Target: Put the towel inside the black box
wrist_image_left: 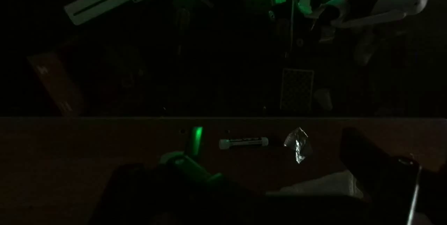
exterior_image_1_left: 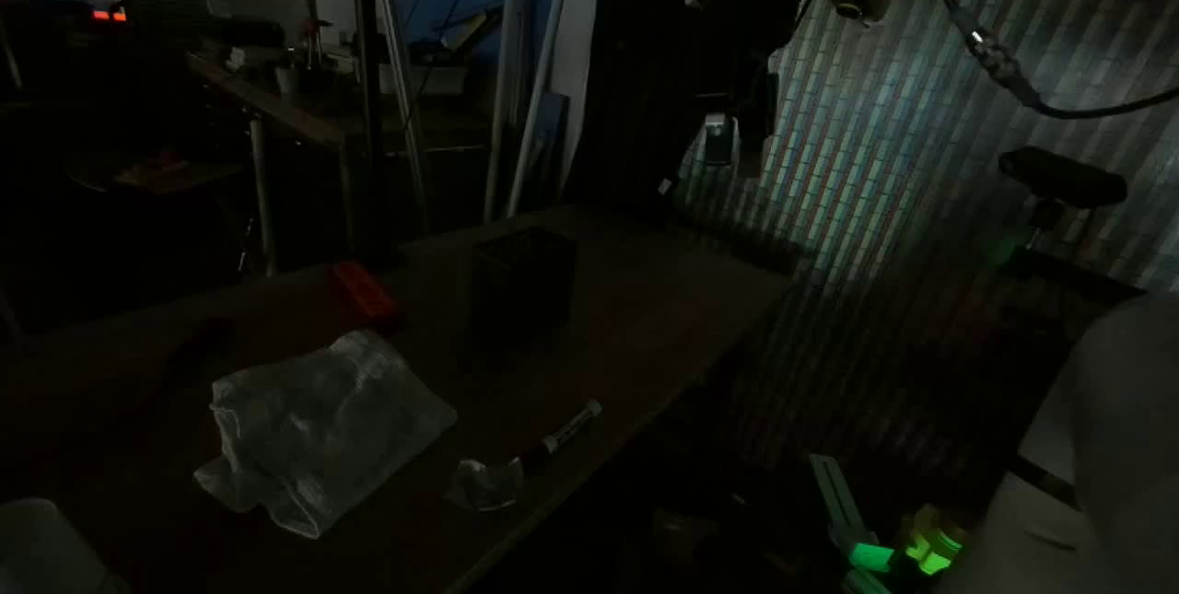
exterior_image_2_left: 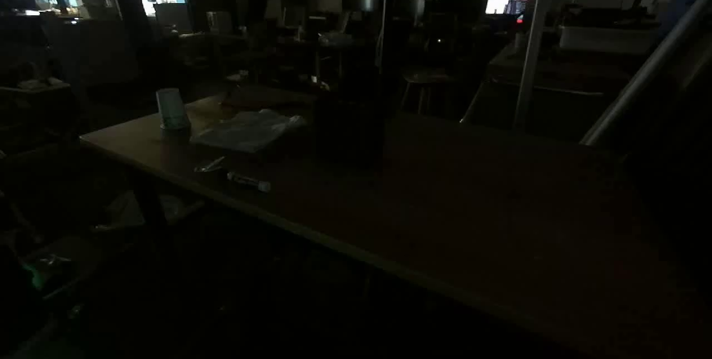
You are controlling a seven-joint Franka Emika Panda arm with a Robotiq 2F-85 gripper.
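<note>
Hangs above the tabletop [exterior_image_1_left: 677, 267] with a widely spread hand [wrist_image_left: 273, 136], gripping and touching nothing. Note the rumpled towel [exterior_image_1_left: 327, 428] lying on the tabletop, between the pale cup [exterior_image_2_left: 172, 108] and the black box [exterior_image_1_left: 522, 288].

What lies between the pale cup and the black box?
The towel: in both exterior views it lies between the pale cup and the black box. The marker lies off to one side of that line.

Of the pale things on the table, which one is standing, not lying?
The cup, near one end of the table in an exterior view: it stands up, while the towel, the marker and the shiny crumpled scrap all lie.
</note>
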